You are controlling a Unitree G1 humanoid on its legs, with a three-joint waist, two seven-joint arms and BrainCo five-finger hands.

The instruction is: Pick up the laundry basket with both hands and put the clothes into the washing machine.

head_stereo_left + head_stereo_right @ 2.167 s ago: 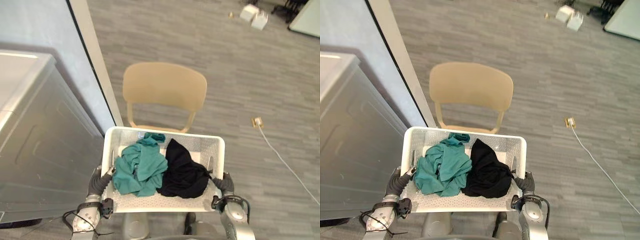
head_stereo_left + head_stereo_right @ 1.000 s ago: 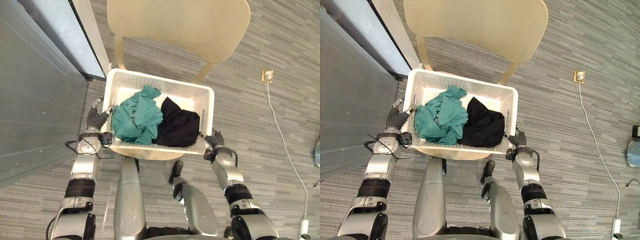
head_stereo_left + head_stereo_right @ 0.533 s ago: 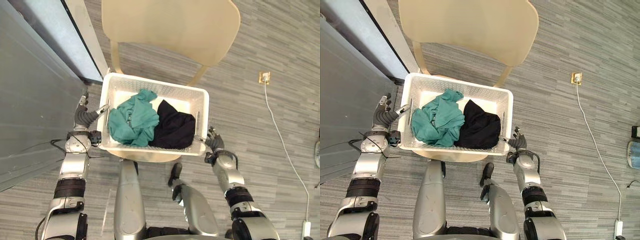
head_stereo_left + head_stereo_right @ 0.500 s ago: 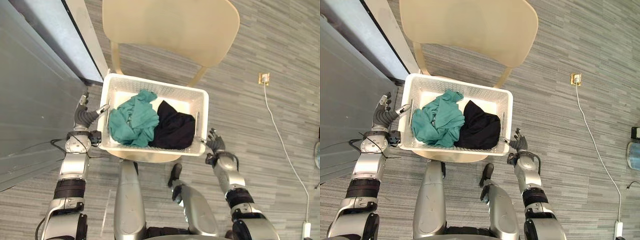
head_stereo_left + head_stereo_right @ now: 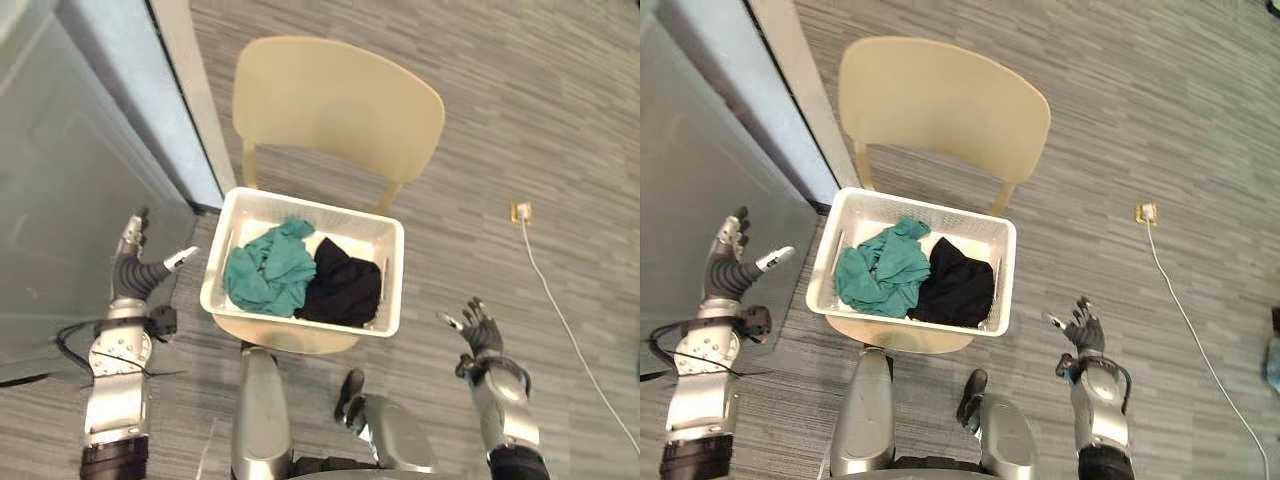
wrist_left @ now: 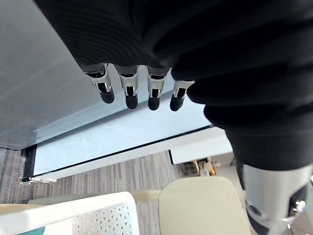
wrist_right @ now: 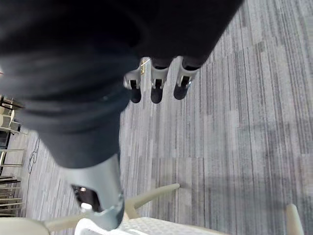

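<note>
The white perforated laundry basket (image 5: 214, 272) rests on the seat of a beige chair (image 5: 335, 100). In it lie a crumpled teal garment (image 5: 268, 276) and a black garment (image 5: 341, 288) side by side. My left hand (image 5: 135, 268) is raised a little to the left of the basket, open, fingers (image 6: 128, 93) straight and touching nothing. To the right of the basket and clear of it, my right hand (image 5: 478, 330) is open too, its fingers (image 7: 156, 88) spread. A corner of the basket (image 6: 98, 218) shows past the left hand.
A large grey appliance (image 5: 70, 200) stands at the left, close to my left hand, with a pale blue wall panel and white post behind it. A floor socket (image 5: 520, 212) with a white cable runs off at the right over grey plank flooring.
Both hands have let go of the basket's sides and swung outward and open. The basket stays on the chair seat. The camera has shifted as well.
</note>
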